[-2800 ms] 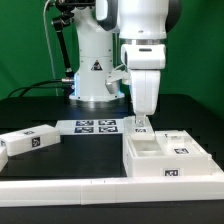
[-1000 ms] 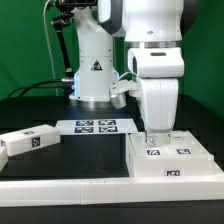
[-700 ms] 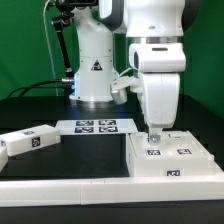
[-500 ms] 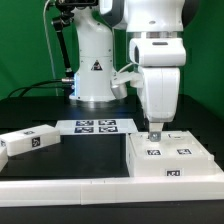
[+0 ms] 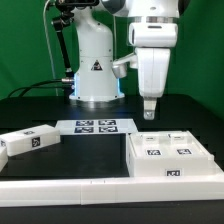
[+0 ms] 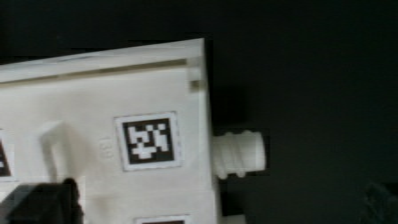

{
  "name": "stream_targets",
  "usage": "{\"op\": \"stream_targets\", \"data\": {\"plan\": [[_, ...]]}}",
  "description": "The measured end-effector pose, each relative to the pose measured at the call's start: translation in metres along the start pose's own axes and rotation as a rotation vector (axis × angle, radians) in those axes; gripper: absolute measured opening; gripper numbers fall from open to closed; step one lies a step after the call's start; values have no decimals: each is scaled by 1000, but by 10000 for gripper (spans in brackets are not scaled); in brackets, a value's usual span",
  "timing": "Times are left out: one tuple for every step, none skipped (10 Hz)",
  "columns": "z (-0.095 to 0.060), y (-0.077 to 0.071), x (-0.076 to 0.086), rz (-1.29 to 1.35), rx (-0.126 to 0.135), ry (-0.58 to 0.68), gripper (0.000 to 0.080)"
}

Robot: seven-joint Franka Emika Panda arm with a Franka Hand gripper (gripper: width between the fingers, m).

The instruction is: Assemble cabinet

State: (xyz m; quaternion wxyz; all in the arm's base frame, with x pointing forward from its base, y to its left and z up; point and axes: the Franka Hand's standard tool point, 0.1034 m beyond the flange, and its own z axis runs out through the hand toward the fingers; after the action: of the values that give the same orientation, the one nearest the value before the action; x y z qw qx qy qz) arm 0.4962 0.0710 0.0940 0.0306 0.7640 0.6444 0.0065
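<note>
The white cabinet (image 5: 171, 156) lies flat on the table at the exterior view's right, and two of its marker tags face up. My gripper (image 5: 150, 114) hangs a short way above its far edge with nothing between the fingers. In the wrist view I look down on the cabinet (image 6: 98, 120), one marker tag (image 6: 151, 138) and a round white peg (image 6: 251, 152) on its side. One dark finger (image 6: 39, 203) shows at the picture's edge, well off centre, so the jaws stand apart.
A loose white panel (image 5: 29, 141) with a tag lies at the exterior view's left. The marker board (image 5: 97, 126) lies in front of the robot base (image 5: 95, 75). A white ledge (image 5: 60, 185) runs along the front.
My gripper was down on the cabinet's far edge. It has let go and risen at a slant, empty. The cabinet stays in place.
</note>
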Motion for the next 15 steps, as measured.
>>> {"op": "stream_targets", "data": {"plan": [[-1, -8, -3, 17, 6, -5, 797], [-1, -15, -5, 48, 7, -7, 796], [0, -22, -6, 87, 5, -4, 796], [4, -30, -4, 148, -1, 7, 796], [8, -36, -3, 138, -5, 19, 796], [9, -35, -4, 109, -15, 29, 796], [9, -35, -4, 126, -14, 28, 796], [9, -35, -3, 186, -12, 30, 796], [9, -35, -3, 263, -10, 32, 796], [10, -37, -1, 387, -11, 39, 796], [14, -43, 1, 544, -4, 43, 796], [17, -44, 2, 661, 3, 43, 796], [18, -44, 6, 782, 9, 44, 796], [19, -45, 10, 885, 16, 45, 796], [21, -45, 10, 935, 24, 46, 796]]}}
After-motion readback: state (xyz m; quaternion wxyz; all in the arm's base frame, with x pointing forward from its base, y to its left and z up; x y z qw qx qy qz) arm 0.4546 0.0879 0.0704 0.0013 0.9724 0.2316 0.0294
